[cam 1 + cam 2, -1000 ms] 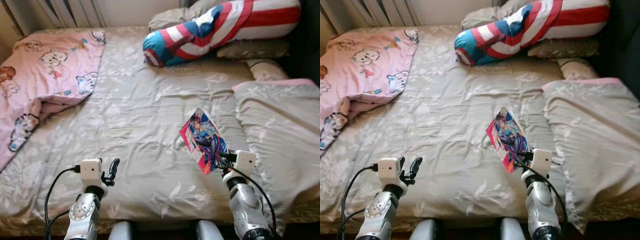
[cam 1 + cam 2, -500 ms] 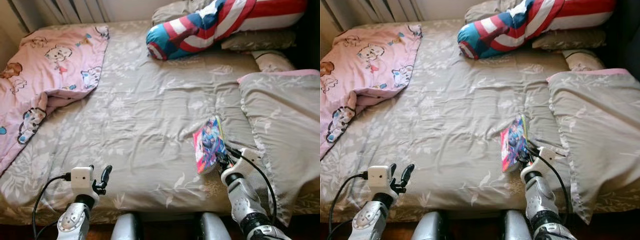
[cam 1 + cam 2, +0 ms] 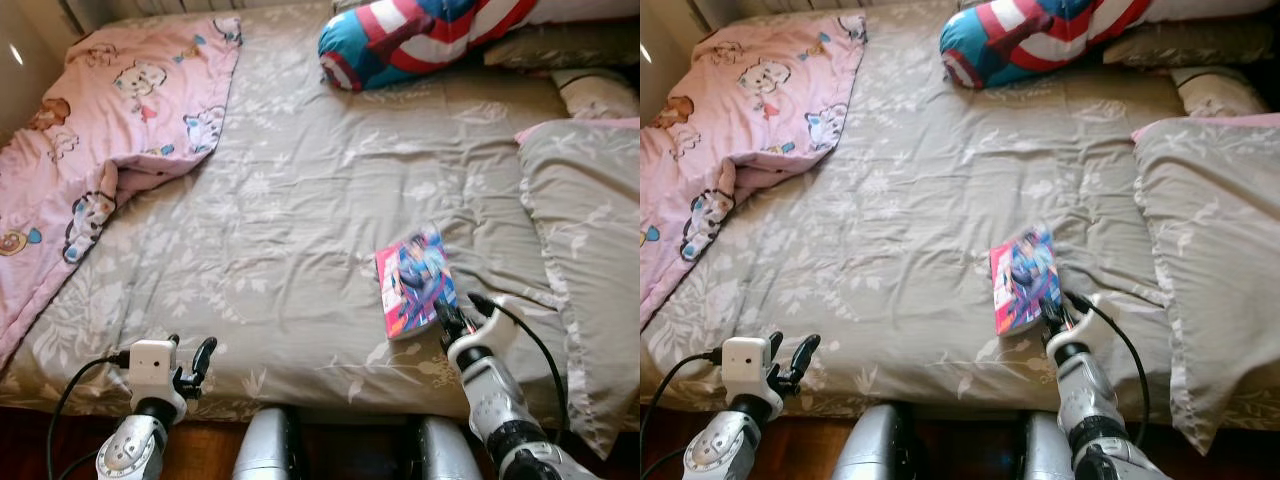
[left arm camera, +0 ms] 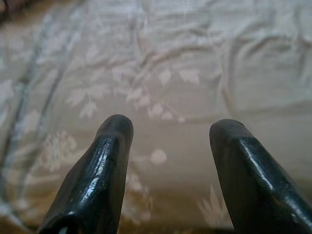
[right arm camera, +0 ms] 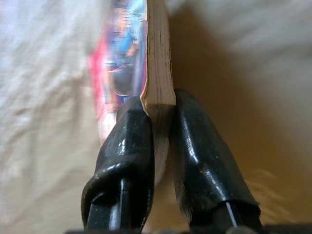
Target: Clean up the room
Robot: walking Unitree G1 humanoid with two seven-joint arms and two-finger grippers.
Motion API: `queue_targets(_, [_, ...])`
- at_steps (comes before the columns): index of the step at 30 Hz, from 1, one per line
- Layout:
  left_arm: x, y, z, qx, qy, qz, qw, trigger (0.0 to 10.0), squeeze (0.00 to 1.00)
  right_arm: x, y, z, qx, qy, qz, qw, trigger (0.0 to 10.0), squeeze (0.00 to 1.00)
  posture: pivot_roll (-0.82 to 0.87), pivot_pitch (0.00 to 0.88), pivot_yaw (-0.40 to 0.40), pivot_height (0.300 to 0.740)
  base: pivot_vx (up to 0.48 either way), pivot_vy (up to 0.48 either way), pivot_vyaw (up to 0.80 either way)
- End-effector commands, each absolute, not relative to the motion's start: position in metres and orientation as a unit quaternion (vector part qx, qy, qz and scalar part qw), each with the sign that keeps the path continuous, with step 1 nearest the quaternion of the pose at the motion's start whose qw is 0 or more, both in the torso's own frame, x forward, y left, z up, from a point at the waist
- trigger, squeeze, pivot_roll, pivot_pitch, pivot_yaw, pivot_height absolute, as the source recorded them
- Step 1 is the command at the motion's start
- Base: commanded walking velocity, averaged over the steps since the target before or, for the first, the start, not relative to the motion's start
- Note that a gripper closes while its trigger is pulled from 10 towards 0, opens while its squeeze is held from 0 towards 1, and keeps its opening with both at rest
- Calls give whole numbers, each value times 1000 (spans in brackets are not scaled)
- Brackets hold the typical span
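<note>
grey leaf-print bed (image 3: 280, 210) spans the frame, pink cartoon blanket (image 3: 90, 130) on its left part, striped bolster pillow (image 3: 420, 35) at the far end. right tool (image 3: 447, 322) is clamped on the near corner of the book (image 3: 415, 283), which sits just ahead of it near the bed's front edge. book's long axis runs away from the robot, cover up (tilted slightly). right wrist view adds the page edge pinched between both fingers (image 5: 129, 141). left tool (image 4: 170, 161) hovers over the sheet, fingers apart.
</note>
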State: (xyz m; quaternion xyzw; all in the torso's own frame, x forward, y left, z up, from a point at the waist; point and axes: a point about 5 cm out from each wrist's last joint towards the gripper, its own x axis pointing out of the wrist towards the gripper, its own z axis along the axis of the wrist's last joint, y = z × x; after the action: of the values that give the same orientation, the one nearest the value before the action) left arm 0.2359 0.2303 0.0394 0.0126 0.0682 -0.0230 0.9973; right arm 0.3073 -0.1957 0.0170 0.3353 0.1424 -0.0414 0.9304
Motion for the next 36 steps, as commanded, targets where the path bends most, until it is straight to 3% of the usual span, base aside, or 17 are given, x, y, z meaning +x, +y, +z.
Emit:
queue_targets(1, [227, 238, 38, 20, 84, -22, 996, 10000, 0, 299, -209, 10, 325, 144, -91, 930, 10000, 0, 153, 320, 130, 638, 0, 0, 0])
queue_targets(8, [219, 239, 39, 24, 97, -23, 995, 10000, 0, 290, -224, 4, 342, 141, -144, 918, 10000, 0, 161, 343, 142, 638, 0, 0, 0])
queue_targets(18, [215, 238, 39, 27, 110, -26, 993, 10000, 0, 284, -223, -3, 341, 160, -160, 913, 10000, 20, 164, 356, 148, 638, 0, 0, 0])
queue_targets(19, [214, 238, 39, 27, 112, -27, 993, 10000, 0, 285, -223, -2, 343, 158, -162, 912, 10000, 412, 164, 356, 148, 638, 0, 0, 0])
queue_targets(20, [214, 238, 40, 27, 113, -27, 993, 10000, 0, 285, -224, -2, 343, 159, -163, 911, 10000, 412, 164, 356, 148, 638, 0, 0, 0])
queue_targets(21, [214, 238, 40, 28, 113, -27, 993, 10000, 0, 285, -225, -2, 339, 160, -166, 912, 10000, 502, 164, 356, 148, 638, 0, 0, 0])
queue_targets(31, [213, 236, 39, 26, 117, -25, 992, 10000, 0, 284, -237, 1, 329, 153, -199, 910, 10000, 439, 161, 355, 145, 638, 0, 0, 0])
queue_targets(34, [214, 235, 39, 26, 118, -24, 992, 10000, 0, 285, -241, 3, 328, 149, -208, 910, 10000, 302, 159, 352, 144, 638, 0, 0, 0])
queue_targets(36, [214, 234, 38, 25, 118, -24, 992, 10000, 0, 285, -244, 4, 326, 146, -211, 910, 10000, 298, 159, 350, 143, 638, 0, 0, 0])
